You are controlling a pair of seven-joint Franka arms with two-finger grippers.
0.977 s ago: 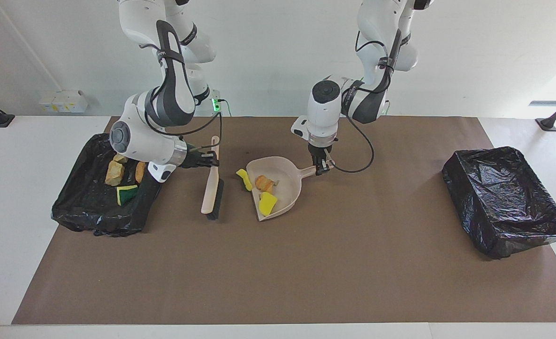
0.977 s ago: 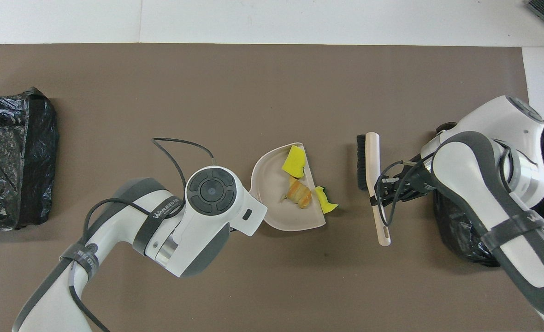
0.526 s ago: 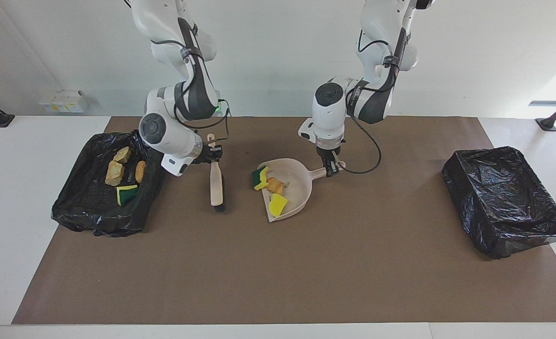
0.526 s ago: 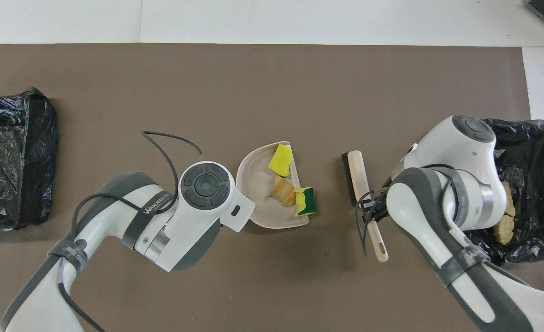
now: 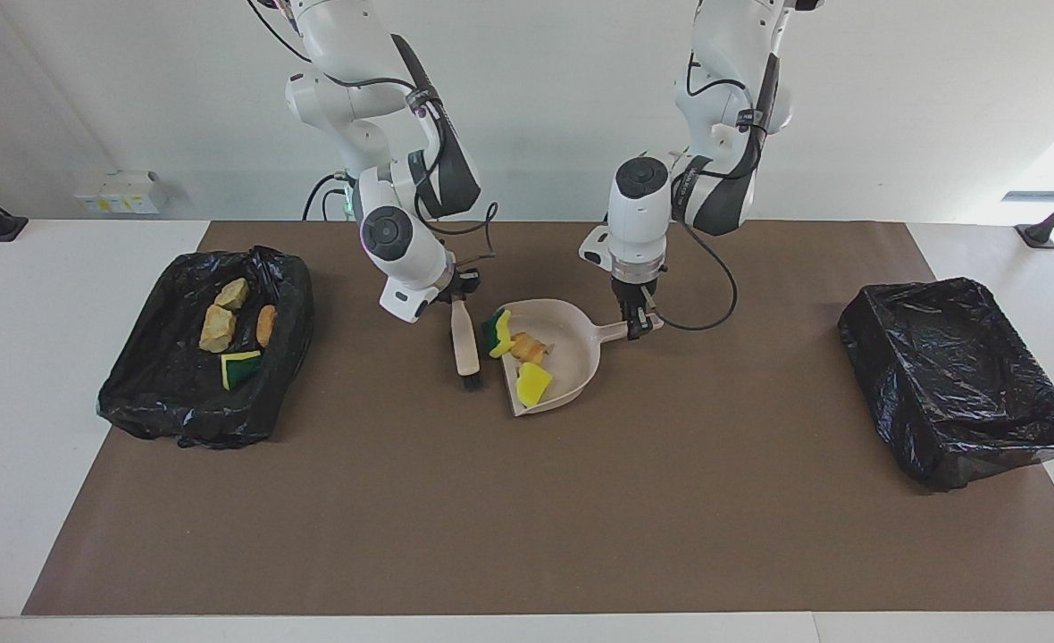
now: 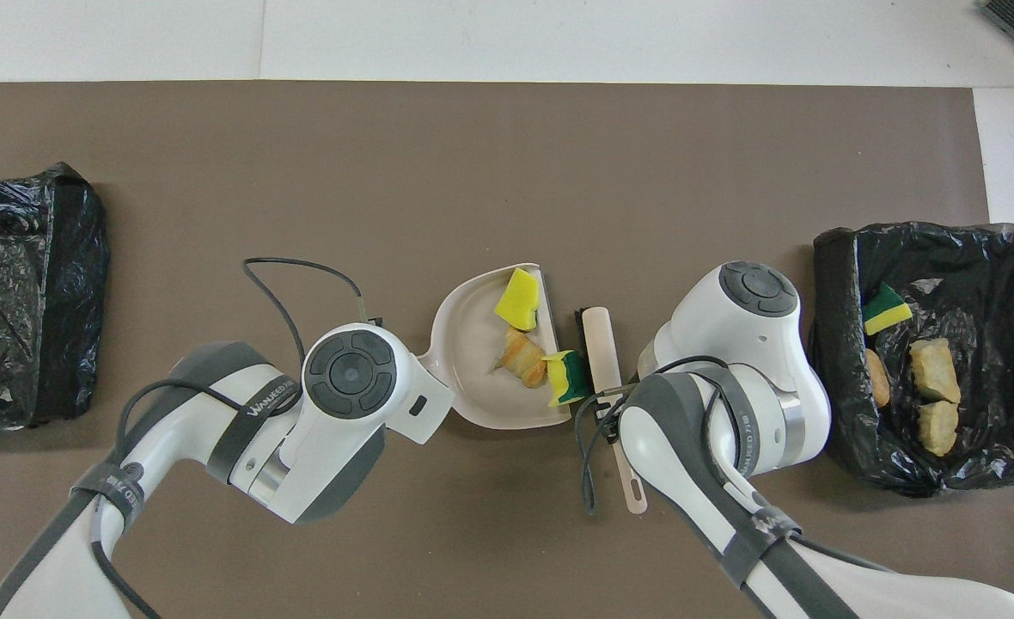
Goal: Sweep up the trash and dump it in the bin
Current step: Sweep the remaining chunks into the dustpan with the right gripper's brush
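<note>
Nearest the robots, the right claw (image 5: 458, 290) is pinched on the upper handle of the brush (image 5: 466, 344), whose bristle end is down on the tabletop. The left claw (image 5: 639, 321) is pinched on the short handle of the dustpan (image 5: 572, 344), which rests on the brown mat. The brush stands just beside the pan's open mouth.

Three scraps of the trash are in the pan. A green-backed sponge piece (image 5: 496, 333) sits at the lip by the brush, a bread-like chunk (image 5: 527, 348) is just inside, and a yellow sponge piece (image 5: 533, 384) lies at the farther end of the mouth. They look feather-light, soft and bouncy, so they are likely to roll or spring off an open lip. The pan itself looks stiff and light. It is best carried by its handle, tilted back and moved gently.

The filled bin (image 5: 179, 411) at the right arm's end holds four scraps: three tan chunks (image 5: 217, 329) and one sponge (image 5: 239, 366). In the other bin (image 5: 956, 384), at the left arm's end, nothing shows.
</note>
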